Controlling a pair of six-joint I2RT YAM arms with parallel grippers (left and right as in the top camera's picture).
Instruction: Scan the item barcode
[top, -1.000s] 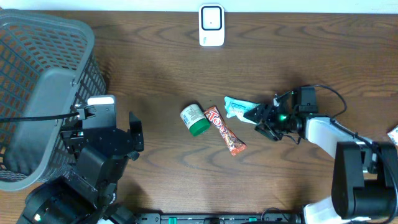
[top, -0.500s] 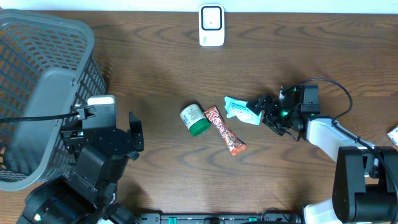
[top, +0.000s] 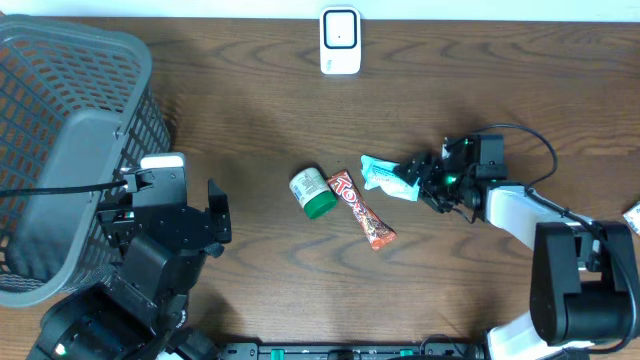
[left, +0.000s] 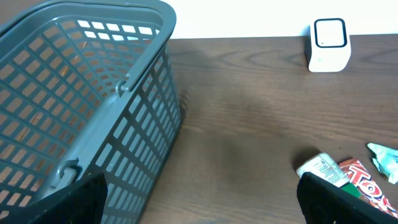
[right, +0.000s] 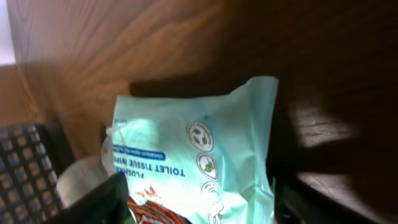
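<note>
A mint-green pack of toilet tissue wipes (top: 386, 176) lies flat on the wooden table, right of centre. My right gripper (top: 418, 184) is at its right end. In the right wrist view the pack (right: 199, 143) fills the gap between my two dark fingers, which straddle its sides; whether they press on it I cannot tell. The white barcode scanner (top: 340, 40) stands at the far edge, apart from both arms. My left gripper (top: 217, 212) hovers open and empty at the left, next to the basket.
A grey mesh basket (top: 60, 150) fills the left side. A small green-lidded jar (top: 313, 193) and a red candy bar (top: 362, 210) lie just left of the pack. Some packaging (top: 632, 215) pokes in at the right edge.
My right gripper has shifted slightly at the pack's end, its jaws narrowing around it. The pack and the left arm have not moved.
</note>
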